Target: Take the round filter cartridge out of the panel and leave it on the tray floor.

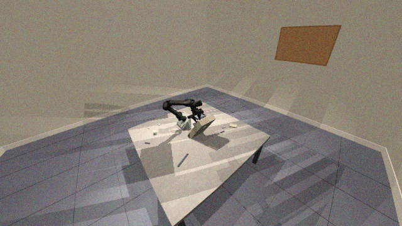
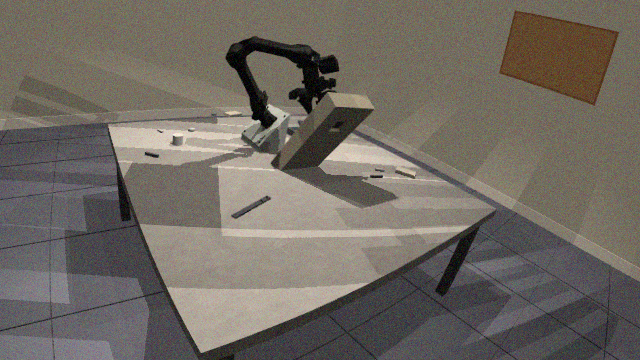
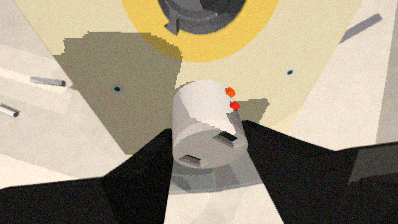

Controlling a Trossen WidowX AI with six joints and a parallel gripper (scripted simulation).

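Note:
The white round cartridge (image 3: 202,102) is out of the panel, its face with two dark slots toward the wrist camera and an orange and a red mark on its side. My gripper (image 3: 207,130) (image 1: 197,119) (image 2: 311,104) is shut on it, one black finger on each side. The tilted service panel (image 1: 205,125) (image 2: 316,131) (image 3: 310,30) shows its dark open socket (image 3: 202,15) inside a yellow ring (image 3: 200,54), beyond the cartridge. A grey surface (image 3: 220,179), perhaps the tray, shows below the cartridge; I cannot tell whether they touch. The top and exterior views hide the cartridge.
The pale arm base (image 1: 184,124) (image 2: 270,135) stands close to the panel. On the table (image 1: 201,176) (image 2: 280,260) lie a dark flat bar (image 1: 183,160) (image 2: 251,206), a small white cylinder (image 1: 155,132) (image 2: 178,140), a pale block (image 1: 233,125) (image 2: 405,172) and several small dark pieces.

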